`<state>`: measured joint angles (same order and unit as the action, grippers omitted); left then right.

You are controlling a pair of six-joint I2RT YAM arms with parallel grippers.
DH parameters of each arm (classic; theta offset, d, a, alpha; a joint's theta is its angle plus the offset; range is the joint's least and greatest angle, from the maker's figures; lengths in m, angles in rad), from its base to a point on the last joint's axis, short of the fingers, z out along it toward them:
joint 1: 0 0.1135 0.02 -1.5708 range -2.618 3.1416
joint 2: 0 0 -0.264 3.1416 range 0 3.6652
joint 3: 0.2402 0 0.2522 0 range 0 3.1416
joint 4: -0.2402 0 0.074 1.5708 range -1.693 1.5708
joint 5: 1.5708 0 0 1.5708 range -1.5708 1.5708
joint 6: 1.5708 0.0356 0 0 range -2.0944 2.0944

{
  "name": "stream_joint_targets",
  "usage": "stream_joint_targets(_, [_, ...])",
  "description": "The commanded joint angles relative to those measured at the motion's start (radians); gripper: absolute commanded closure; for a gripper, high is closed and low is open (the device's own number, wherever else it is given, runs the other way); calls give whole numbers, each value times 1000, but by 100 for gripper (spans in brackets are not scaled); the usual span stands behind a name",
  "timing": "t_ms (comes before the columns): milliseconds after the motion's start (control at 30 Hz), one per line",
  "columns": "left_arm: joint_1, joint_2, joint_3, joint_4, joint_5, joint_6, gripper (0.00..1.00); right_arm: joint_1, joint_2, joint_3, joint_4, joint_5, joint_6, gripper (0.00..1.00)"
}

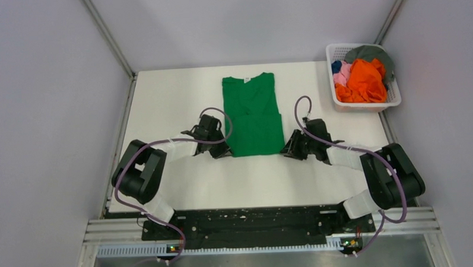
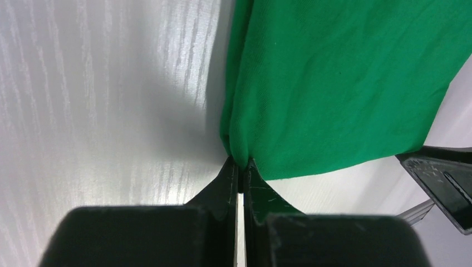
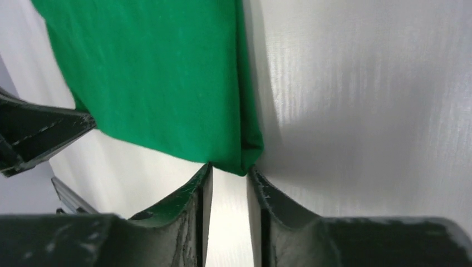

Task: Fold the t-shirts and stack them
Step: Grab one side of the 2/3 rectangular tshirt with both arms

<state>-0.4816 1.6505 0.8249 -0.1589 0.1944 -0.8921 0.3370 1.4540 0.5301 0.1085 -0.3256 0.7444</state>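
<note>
Green shirt flat on table, sides apparently folded in, collar at far end. Left claw and right claw at its near corners. Other shirts heaped in basket, far right. Step, likely: taking hem for fold toward collar.

Left wrist: left claw clenched on near-left corner, cloth bunched at tips.

Right wrist: right claw parted, near-right corner at its mouth, not pinched. Next calls for closing it, then even lift of both corners. Cloth depth inside either claw hidden; view blurred.

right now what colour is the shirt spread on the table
The t-shirt is bright green; the top external view shows it best.
</note>
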Motion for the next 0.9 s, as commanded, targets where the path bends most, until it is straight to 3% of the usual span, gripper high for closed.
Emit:
stream_joint_targets(0, [-8,54,21,-31,-31,13,100,-1,51,8,21,11,3,78])
stream_joint_targets(167, [-8,34,2,-31,-42,13,100,1,48,8,13,73,-11,99])
stream_joint_targets(400, [-32,-82,-54,-55,-28,-1,100,48,-71,-17,-44,-3,-33,100])
stream_joint_targets(533, [-87,-223,-132,-88,-53,-46,100,161,-272,-40,-216,94,-35,100])
stream_joint_targets(767, [-212,-556,-274,-180,-104,-170,100,247,-623,-122,-419,34,40,100])
stream_joint_targets(867, [-225,-684,-312,-146,-100,-187,100,247,-754,-113,-453,53,66,100])
